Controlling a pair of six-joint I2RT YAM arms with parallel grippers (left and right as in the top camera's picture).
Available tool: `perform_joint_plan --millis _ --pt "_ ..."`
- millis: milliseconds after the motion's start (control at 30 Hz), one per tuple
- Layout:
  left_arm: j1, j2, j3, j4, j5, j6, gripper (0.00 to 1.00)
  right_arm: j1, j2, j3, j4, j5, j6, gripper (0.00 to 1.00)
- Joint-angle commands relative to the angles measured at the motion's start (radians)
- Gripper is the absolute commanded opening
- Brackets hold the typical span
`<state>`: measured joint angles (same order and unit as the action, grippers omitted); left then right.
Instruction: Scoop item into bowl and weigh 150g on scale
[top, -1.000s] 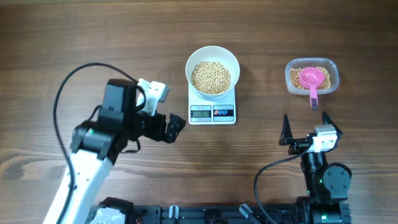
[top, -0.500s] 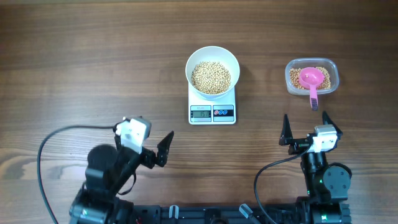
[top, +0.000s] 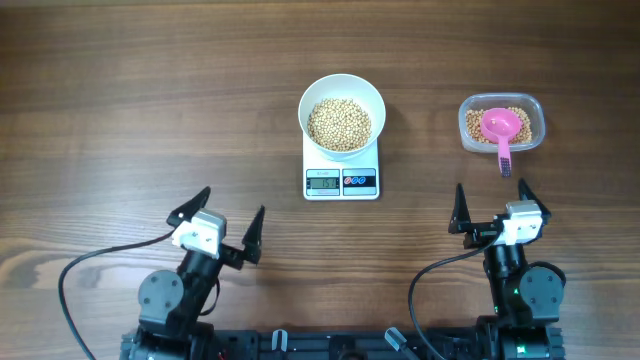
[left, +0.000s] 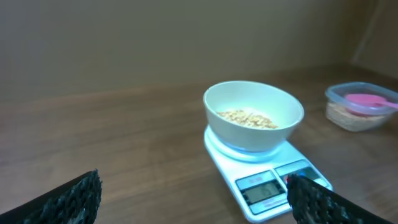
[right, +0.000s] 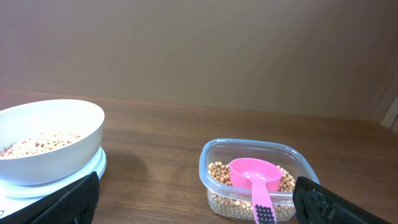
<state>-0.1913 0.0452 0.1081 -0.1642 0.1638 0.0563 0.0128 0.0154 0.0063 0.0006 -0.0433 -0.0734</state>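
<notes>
Small round tan beans, heaped in the deep round white bowl. Left pincer: black fingers spread wide apart, nothing between them, low by the near edge of the brown wooden table. Points toward the bowl, well apart from it. Right pincer: same way, fingers wide apart, holding nothing, by the near edge on the other side. Farther out, ahead and between the two: small flat white square scale, grey number window and dark buttons facing the arms. Numbers too small to read. Bowl right on top of the scale, beans filling its bottom part. Off to the right, well apart from the scale: clear plastic box with rounded corners, more of the same beans inside. Small pink scoop lying in the box on those beans, cup in the middle, handle sticking out over the near rim toward the right pincer.
</notes>
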Motion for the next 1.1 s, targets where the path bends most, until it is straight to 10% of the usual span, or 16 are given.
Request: perform_joint_plan --millis 0,1067 --pt "0.041 -0.025 -0.058 0.066 -0.028 0.015 1.00 0.006 -0.012 -0.001 0.003 0.017 -0.005 1.00" --pt "0.183 -0.043 -0.103 0.089 -0.177 -0.060 1.00 0.006 -0.012 -0.001 0.003 0.017 -0.005 0.99"
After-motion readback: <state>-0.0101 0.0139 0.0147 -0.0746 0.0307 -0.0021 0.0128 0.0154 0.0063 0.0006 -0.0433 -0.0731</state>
